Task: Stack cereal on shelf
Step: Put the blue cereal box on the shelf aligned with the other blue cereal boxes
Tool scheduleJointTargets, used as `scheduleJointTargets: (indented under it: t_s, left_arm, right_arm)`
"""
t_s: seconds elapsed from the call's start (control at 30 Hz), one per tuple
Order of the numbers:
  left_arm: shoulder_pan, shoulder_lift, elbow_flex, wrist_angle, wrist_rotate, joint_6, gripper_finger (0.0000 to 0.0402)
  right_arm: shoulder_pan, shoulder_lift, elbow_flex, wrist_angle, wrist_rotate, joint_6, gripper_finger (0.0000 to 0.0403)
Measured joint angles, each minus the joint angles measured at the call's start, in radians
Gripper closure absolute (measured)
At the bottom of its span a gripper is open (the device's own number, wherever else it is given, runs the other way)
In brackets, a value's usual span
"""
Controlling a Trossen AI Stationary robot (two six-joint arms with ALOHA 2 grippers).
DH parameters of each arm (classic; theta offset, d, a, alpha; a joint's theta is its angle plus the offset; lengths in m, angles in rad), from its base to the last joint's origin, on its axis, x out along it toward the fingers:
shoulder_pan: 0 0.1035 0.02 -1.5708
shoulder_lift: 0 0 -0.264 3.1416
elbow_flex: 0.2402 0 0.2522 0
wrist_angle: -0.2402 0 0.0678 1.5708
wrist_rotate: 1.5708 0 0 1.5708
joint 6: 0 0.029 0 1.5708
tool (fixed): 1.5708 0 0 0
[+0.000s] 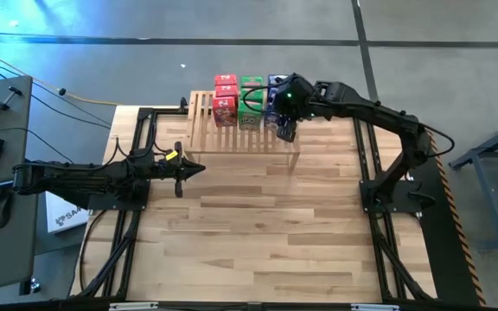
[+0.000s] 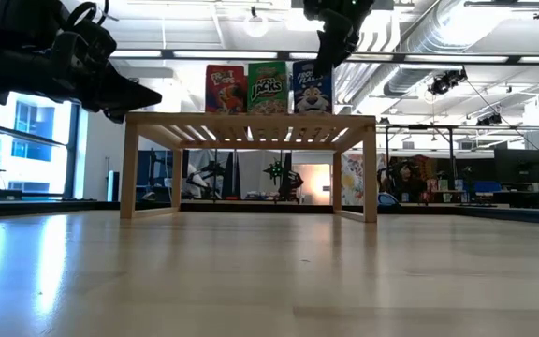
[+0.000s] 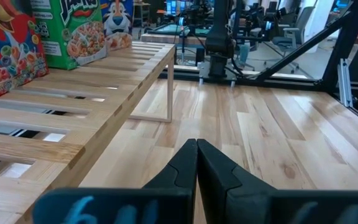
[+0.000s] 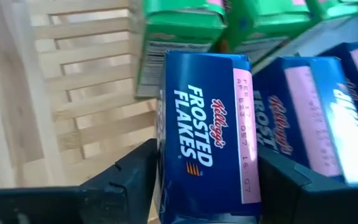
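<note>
Your cereal boxes stand upright in three rows on the shelf (image 1: 240,130), a low light-wood rack with a slatted top at the far middle of the worktop (image 1: 258,233). From above you see the red boxes (image 1: 225,99) on the left, the green boxes (image 1: 251,102) in the middle and the blue boxes (image 1: 277,97) on the right, partly covered by the right arm. In the low view the front red box (image 2: 225,89), front green box (image 2: 268,88) and front blue box (image 2: 312,87) stand side by side, printed fronts facing you, close together.

Your right end effector (image 4: 207,186) hangs over the blue row. Its fingers (image 4: 129,177) sit on either side of the front blue box (image 4: 207,137), close to its two side faces; you cannot tell from the pictures whether they press it or stand just clear. A second blue box (image 4: 309,118) stands just beside it, and the green boxes (image 4: 179,25) lie beyond.

Your left end effector (image 1: 199,168) waits above the worktop just in front of the shelf's left part, fingers pressed together with nothing between them, as the left wrist view shows (image 3: 196,165).
</note>
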Motion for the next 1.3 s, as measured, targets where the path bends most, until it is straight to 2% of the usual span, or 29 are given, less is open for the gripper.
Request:
scheduleJointTargets:
  t_s: [0.2,0.43,0.67,0.77,0.87,1.0,1.13,1.2,1.3]
  left_arm:
    - [0.0,0.0,0.0,0.0,0.0,0.0,0.0399]
    - [0.0,0.0,0.0,0.0,0.0,0.0,0.0399]
    - [0.0,0.0,0.0,0.001,0.0,0.0,0.0399]
    - [0.0,0.0,0.0,0.001,0.0,0.0,0.0399]
    - [0.0,0.0,0.0,0.0,0.0,0.0,0.0399]
    - [0.0,0.0,0.0,0.0,0.0,0.0,0.0399]
    - [0.0,0.0,0.0,0.001,0.0,0.0,0.0399]
    - [0.0,0.0,0.0,0.006,0.0,0.0,0.0399]
    - [0.0,0.0,0.0,0.009,0.0,-0.005,0.0399]
  right_arm:
    - [0.006,-0.017,0.0,0.001,0.063,0.008,0.0176]
    - [0.019,-0.061,0.0,0.009,0.069,0.009,0.0174]
    - [0.078,-0.127,0.0,0.009,0.156,0.033,0.0178]
    - [0.113,-0.154,0.0,-0.007,0.158,0.08,0.02]
    - [0.158,-0.175,-0.047,0.017,0.16,0.093,0.0241]
    - [0.206,-0.214,-0.219,0.13,0.156,0.123,0.0316]
    - [0.218,-0.259,-0.418,0.34,0.157,0.139,0.0387]
    - [0.211,-0.271,-0.498,0.442,0.179,0.142,0.0396]
    - [0.188,-0.275,-0.578,0.565,0.235,0.158,0.0383]
